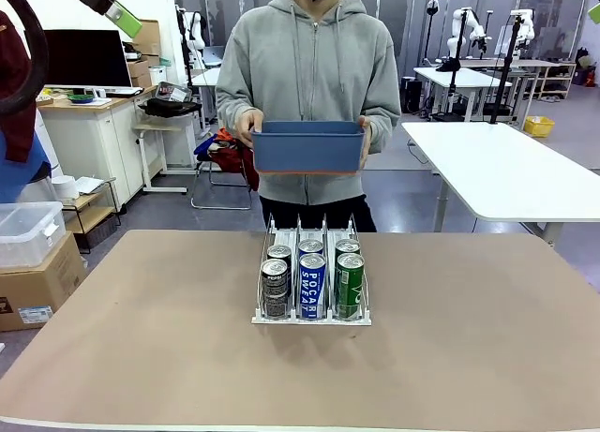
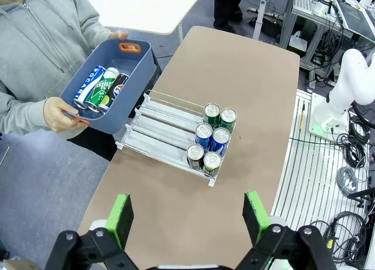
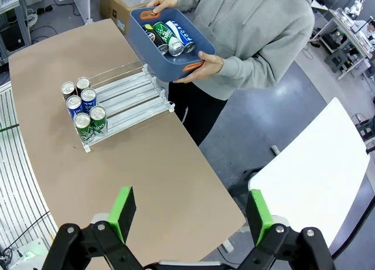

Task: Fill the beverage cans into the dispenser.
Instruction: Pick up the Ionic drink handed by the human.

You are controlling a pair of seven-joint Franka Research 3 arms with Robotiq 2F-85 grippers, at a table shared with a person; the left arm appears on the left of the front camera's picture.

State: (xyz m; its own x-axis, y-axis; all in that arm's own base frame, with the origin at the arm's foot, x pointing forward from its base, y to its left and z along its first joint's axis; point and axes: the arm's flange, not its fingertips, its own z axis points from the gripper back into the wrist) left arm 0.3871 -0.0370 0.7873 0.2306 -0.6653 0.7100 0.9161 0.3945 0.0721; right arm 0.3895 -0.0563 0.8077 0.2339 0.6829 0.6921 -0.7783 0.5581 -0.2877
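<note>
The dispenser (image 1: 309,318) stands mid-table, with several beverage cans (image 1: 312,275) upright at its near end: dark, blue and green, two to a lane. A person at the far side holds a blue bin (image 1: 307,151) in both hands. Three more cans (image 2: 101,88) lie in it: blue, green and black. My left gripper (image 2: 188,214) hangs open high above the table, empty, with the dispenser (image 2: 161,126) far below it. My right gripper (image 3: 190,208) is also open and empty, high over the table's edge. The dispenser (image 3: 132,91) and the bin (image 3: 153,58) lie beyond it.
The rear halves of the dispenser's lanes are bare. Brown tabletop (image 1: 141,338) stretches wide on both sides of the rack. A white table (image 1: 506,165) stands behind on the right, and a desk and boxes (image 1: 37,273) are off to the left.
</note>
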